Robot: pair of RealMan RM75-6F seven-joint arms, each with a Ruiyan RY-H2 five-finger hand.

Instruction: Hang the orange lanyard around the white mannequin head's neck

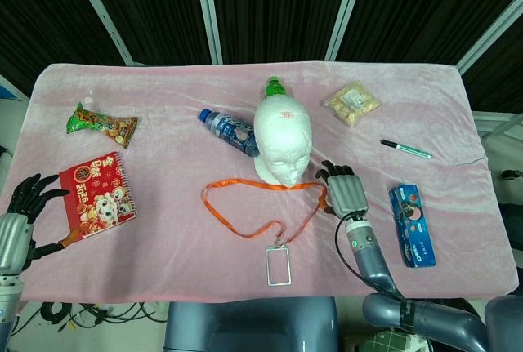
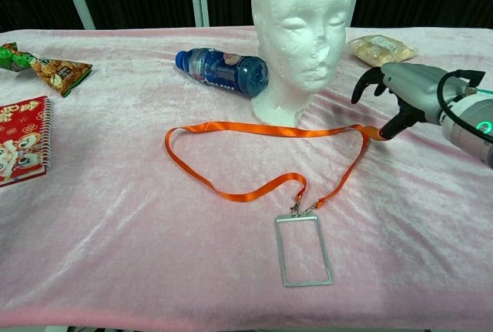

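Note:
The white mannequin head (image 1: pixel 282 141) stands upright at the table's middle, facing me. In front of it the orange lanyard (image 1: pixel 245 221) lies flat in a loop, its clear badge holder (image 1: pixel 278 265) nearest the front edge. In the chest view the strap (image 2: pixel 262 129) runs along the foot of the head (image 2: pixel 300 24) and down to the badge holder (image 2: pixel 303 249). My right hand (image 1: pixel 343 193) hovers just right of the loop's right bend, fingers spread and holding nothing. Its orange-tipped thumb sits beside the strap corner in the chest view, right hand (image 2: pixel 402 87). My left hand (image 1: pixel 20 220) is open at the far left edge.
A blue water bottle (image 1: pixel 229 131) lies left of the head, and a green-capped bottle (image 1: pixel 275 86) stands behind it. A red notebook (image 1: pixel 98 193) and snack bag (image 1: pixel 102 123) sit left. A snack pack (image 1: pixel 353 103), pen (image 1: pixel 406 149) and blue packet (image 1: pixel 411 224) lie right.

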